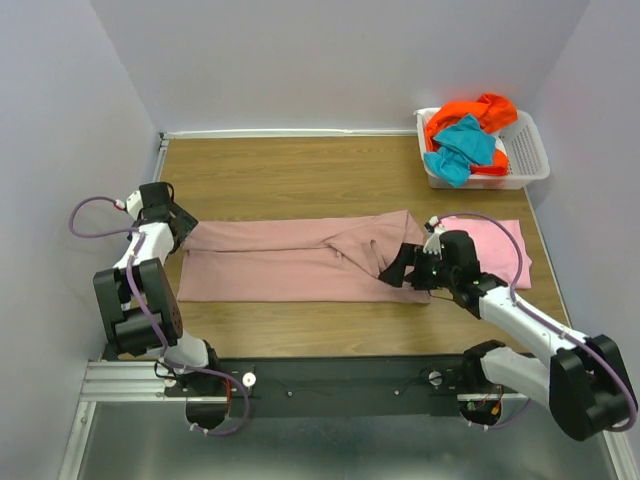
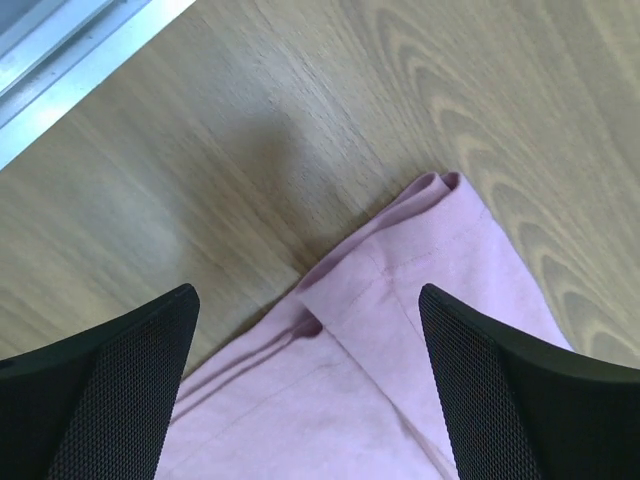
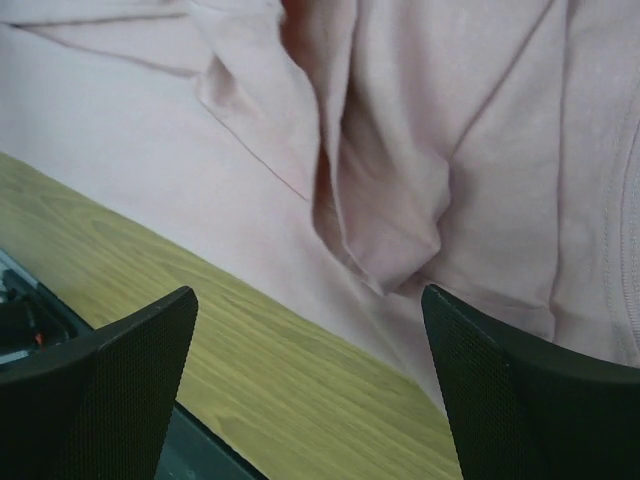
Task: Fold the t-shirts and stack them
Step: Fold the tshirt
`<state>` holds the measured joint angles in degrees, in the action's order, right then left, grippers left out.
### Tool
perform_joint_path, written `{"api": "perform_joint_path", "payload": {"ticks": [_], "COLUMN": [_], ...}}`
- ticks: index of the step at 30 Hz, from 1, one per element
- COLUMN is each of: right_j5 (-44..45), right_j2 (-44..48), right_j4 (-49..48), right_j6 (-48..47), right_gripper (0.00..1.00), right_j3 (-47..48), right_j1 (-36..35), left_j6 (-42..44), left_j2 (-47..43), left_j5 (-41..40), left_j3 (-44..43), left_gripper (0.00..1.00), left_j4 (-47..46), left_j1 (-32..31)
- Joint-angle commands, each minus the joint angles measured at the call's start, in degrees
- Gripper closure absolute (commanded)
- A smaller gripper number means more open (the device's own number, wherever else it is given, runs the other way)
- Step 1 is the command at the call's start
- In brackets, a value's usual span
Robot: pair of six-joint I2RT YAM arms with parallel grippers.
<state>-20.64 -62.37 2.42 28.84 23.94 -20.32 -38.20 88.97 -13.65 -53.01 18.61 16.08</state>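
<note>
A large dusty rose-mauve t-shirt (image 1: 290, 258) lies folded into a long strip across the middle of the table. My left gripper (image 1: 186, 232) is open over its left end, with the hem corner (image 2: 400, 260) between the fingers. My right gripper (image 1: 393, 266) is open above the strip's rumpled right end (image 3: 400, 190) near the front edge. A brighter light pink t-shirt (image 1: 495, 245) lies flat at the right, partly under my right arm. An orange t-shirt (image 1: 480, 110) and a teal t-shirt (image 1: 462, 148) sit in the basket.
A white slotted plastic basket (image 1: 528, 150) stands at the back right corner. Bare wooden table (image 1: 290, 175) lies behind the strip and a narrower band in front. The table's metal rail (image 2: 60, 50) runs by the left gripper.
</note>
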Motion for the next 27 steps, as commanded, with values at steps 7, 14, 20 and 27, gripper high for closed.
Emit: {"api": "perform_joint_path", "payload": {"ticks": [7, 14, 20, 27], "right_j5": [2.62, -0.53, -3.35, -4.41], "right_j2": [-3.35, -22.96, -33.07, -38.26], "right_j4": [0.22, 0.31, 0.22, 0.22], "right_j6": [-1.33, -6.33, -8.10, -8.45], "right_gripper": [0.00, 0.00, 0.07, 0.39], "right_j3": [13.73, 25.44, 30.63, 32.48], "right_j1": [-0.25, -0.43, -2.18, -4.38], "left_j6": [-1.80, 0.13, 0.31, 0.49], "left_j2": [-7.50, -2.76, -2.83, -6.08], "left_j5": [1.78, 6.00, 6.09, 5.83], "left_j3": [-1.48, -2.62, 0.36, 4.32], "left_gripper": [0.01, 0.01, 0.01, 0.01], "left_j4": [1.78, -0.77, -1.65, -2.35], "left_j1": [-7.27, -15.90, -17.57, -17.92]}}
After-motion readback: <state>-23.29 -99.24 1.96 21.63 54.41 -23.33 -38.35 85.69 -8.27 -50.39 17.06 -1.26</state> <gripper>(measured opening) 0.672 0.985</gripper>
